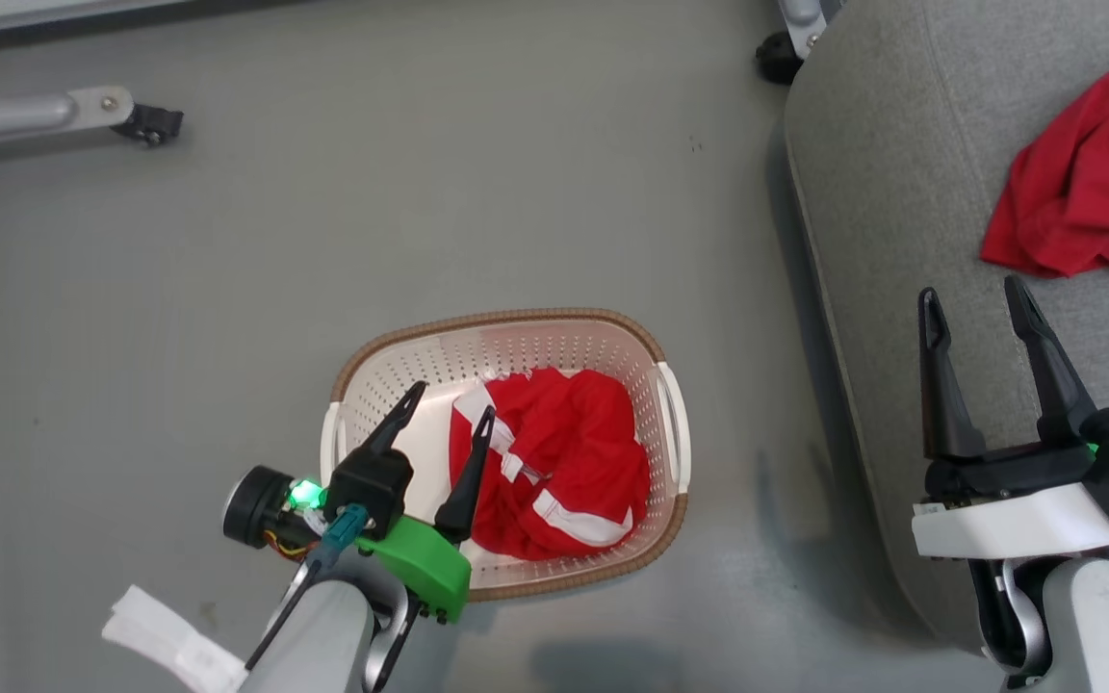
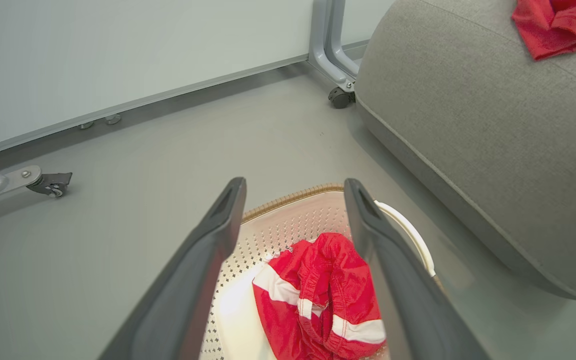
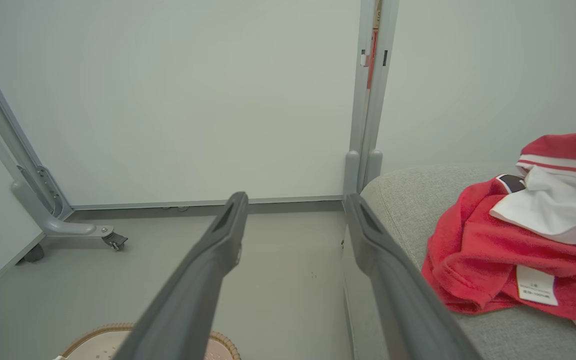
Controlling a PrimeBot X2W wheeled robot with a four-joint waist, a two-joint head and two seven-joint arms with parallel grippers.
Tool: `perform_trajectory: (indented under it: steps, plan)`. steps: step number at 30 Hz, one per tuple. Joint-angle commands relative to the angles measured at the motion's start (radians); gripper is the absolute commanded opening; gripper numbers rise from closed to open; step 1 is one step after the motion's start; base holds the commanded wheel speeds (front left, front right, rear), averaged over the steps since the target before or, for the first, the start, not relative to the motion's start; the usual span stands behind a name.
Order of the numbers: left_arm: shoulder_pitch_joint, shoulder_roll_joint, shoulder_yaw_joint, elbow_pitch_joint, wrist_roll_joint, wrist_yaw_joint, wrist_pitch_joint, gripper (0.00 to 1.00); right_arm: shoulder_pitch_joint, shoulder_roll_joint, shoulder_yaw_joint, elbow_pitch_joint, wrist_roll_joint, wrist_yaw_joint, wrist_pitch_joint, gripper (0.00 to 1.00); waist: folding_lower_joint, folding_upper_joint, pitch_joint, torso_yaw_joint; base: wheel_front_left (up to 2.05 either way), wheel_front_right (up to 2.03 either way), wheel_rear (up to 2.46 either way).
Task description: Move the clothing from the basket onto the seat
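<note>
Grey floor, a few dark specks on it. Grey metal frame leg at upper left, low along the floor, ending in a black caster. Second caster at top edge under another metal bracket. Pale wall panels behind, meeting at a grey upright post. White paper strip lower left, attached to the left arm.

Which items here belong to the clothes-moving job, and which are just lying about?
Job: basket; seat; crumpled red garment in the basket; second red garment on the seat; left gripper, jaws open, over the basket.
Lying about: caster leg.
</note>
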Motion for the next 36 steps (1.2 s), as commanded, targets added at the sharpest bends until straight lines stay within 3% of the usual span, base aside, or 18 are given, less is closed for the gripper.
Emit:
perform_trajectory:
  steps: [1,10,19,33,36]
  plan:
    - [-0.047,0.017,-0.012,0.023,0.014,-0.007,-0.001,1.0,-0.021,-0.002,0.005,-0.009,-0.008,-0.001,0.0,1.0,0.0,0.0,0.142,-0.049,0.0,0.0,0.0]
    - [-0.302,0.06,-0.221,0.333,-0.007,-0.006,-0.001,1.0,-0.082,-0.002,0.036,-0.037,-0.006,-0.001,0.0,1.0,0.0,0.0,0.291,-0.089,0.0,0.0,0.0]
    - [-0.498,0.07,-0.405,0.534,-0.057,-0.006,-0.001,1.0,-0.153,-0.002,0.058,-0.062,-0.018,-0.001,0.0,1.0,0.0,0.0,0.426,-0.131,0.0,0.0,0.0]
    - [-0.703,0.081,-0.629,0.715,-0.116,-0.006,0.013,1.0,-0.219,-0.002,0.087,-0.091,-0.042,-0.001,0.0,1.0,0.0,0.0,0.597,-0.17,0.0,0.0,0.0]
    - [-0.736,0.088,-0.64,0.742,-0.121,-0.006,0.018,1.0,-0.23,-0.003,0.088,-0.101,0.015,-0.001,0.0,1.0,0.0,0.0,0.623,-0.175,0.0,0.0,0.0]
